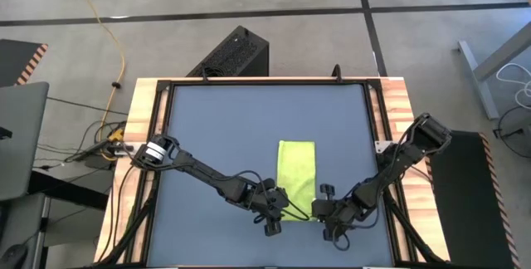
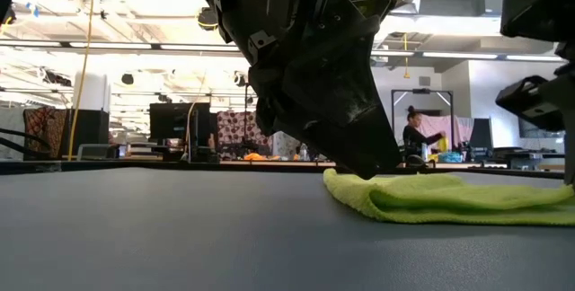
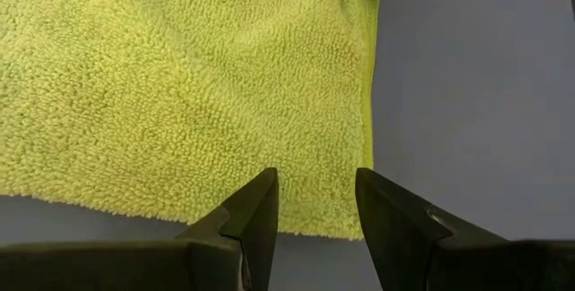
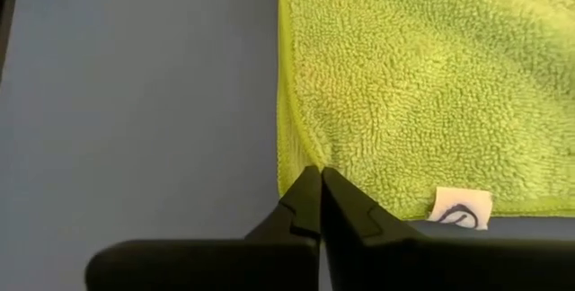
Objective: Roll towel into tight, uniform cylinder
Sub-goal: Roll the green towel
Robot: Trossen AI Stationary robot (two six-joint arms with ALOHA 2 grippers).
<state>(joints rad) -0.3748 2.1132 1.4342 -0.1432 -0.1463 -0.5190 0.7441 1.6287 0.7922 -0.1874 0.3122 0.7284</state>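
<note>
Across the dark blue-grey mat (image 1: pixel 216 128) that covers most of the table, we see the towel (image 1: pixel 296 172) lying as a narrow lime strip, folded flat, a little right of centre and toward the near edge. We count it as not yet rolled: no cylinder shows in any view.

Both arms meet at its near end. Our left gripper (image 3: pixel 316 203) hovers over the near corner with its fingers parted, grasping nothing; the terry pile shows between the two tips. Our right gripper (image 4: pixel 320 203) sits at the other near corner with its fingers pressed together at the hem, and we cannot tell whether any cloth is caught between them.

We judge the towel light, soft and limp, with a grippy looped surface that should cling to itself once turned. It will sag and skew if lifted by one corner, so we would take both near corners together and keep the edge level. A small white tag (image 4: pixel 461 208) marks that near hem.
</note>
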